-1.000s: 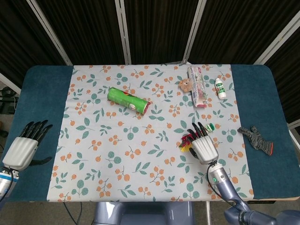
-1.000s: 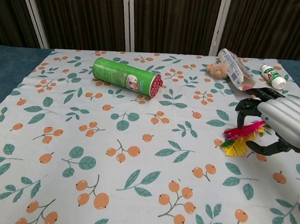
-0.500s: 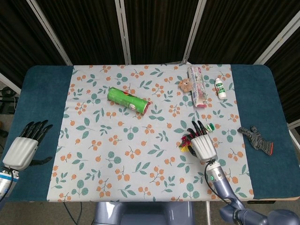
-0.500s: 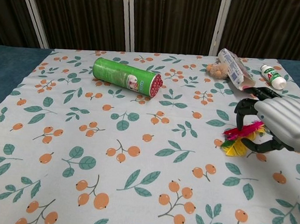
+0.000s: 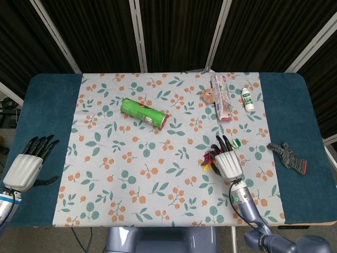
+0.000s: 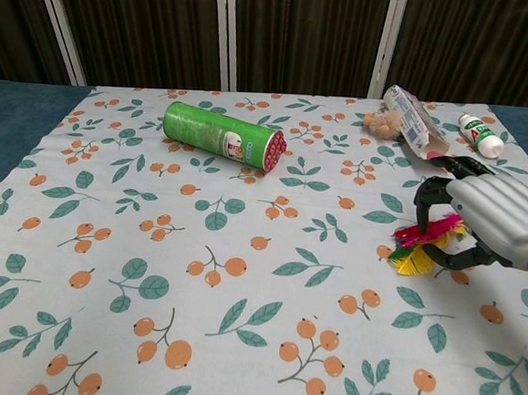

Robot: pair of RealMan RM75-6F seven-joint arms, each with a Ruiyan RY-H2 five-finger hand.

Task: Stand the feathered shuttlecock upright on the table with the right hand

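Observation:
The feathered shuttlecock [image 5: 209,159] [image 6: 422,242] lies on its side on the floral cloth at the right. Its pink, yellow and green feathers fan out to the left. My right hand [image 5: 228,163] [image 6: 496,216] hovers right over it. The fingers arch over the feathers and the thumb curls in low beside them. I see no firm grip. The shuttlecock's base shows past the fingertips. My left hand [image 5: 26,166] rests open on the blue table at the far left, holding nothing.
A green can [image 5: 144,113] lies on its side at the middle left. A flat packet [image 5: 222,97], a small brown toy [image 5: 207,95] and a white bottle [image 5: 247,100] sit at the back right. A dark glove [image 5: 287,155] lies right of my hand.
My right hand has crept slightly forward and left, closer over the feathers. The shuttlecock and my left hand have not moved.

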